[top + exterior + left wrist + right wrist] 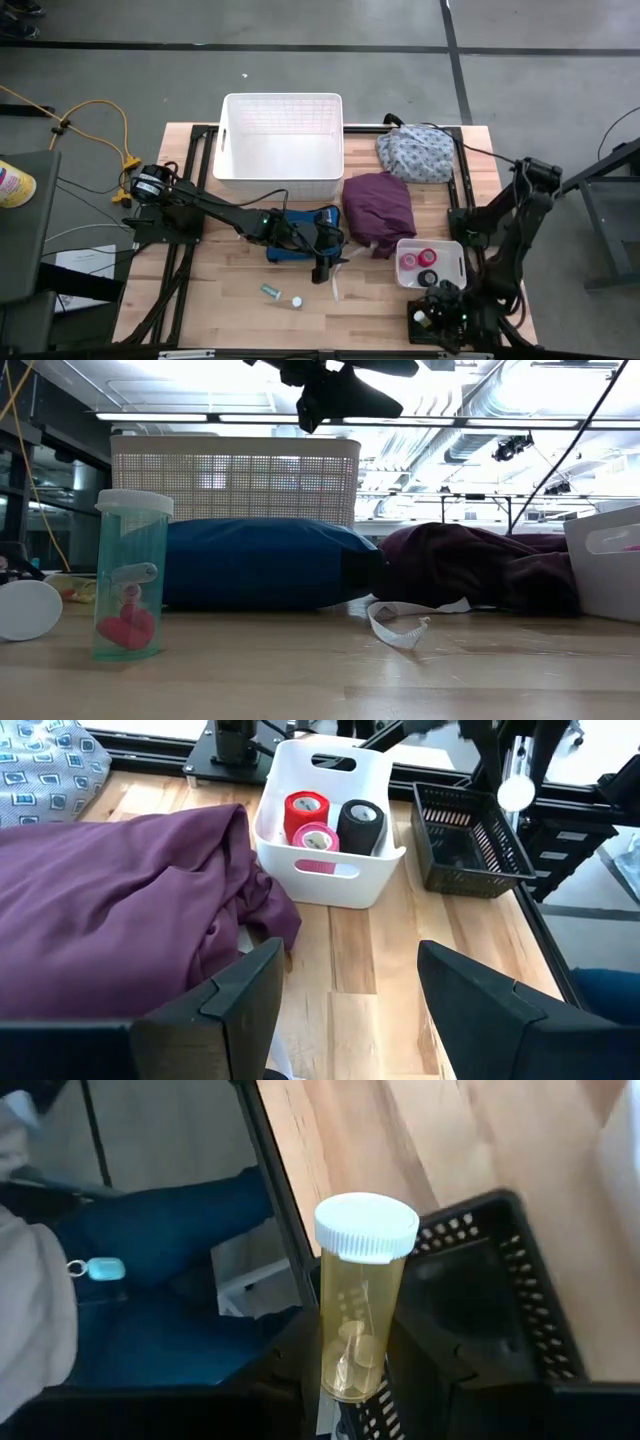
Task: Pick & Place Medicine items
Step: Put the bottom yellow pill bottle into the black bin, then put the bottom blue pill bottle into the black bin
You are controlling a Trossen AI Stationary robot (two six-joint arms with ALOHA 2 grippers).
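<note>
Holding an amber pill bottle (362, 1295) pinched in our right gripper (360, 1380) above the black basket (500, 1295), we should lower and release next. Our left gripper (345, 995) hangs spread beside the purple cloth (110, 905).

My left claw (322, 268) hangs mid-table, fingers spread wide; my right claw (441, 305) sits folded back at the near right edge, clamped.

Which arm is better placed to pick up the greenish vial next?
Left: its open end effector hovers near the greenish vial. The right end effector already holds an amber pill bottle.
</note>
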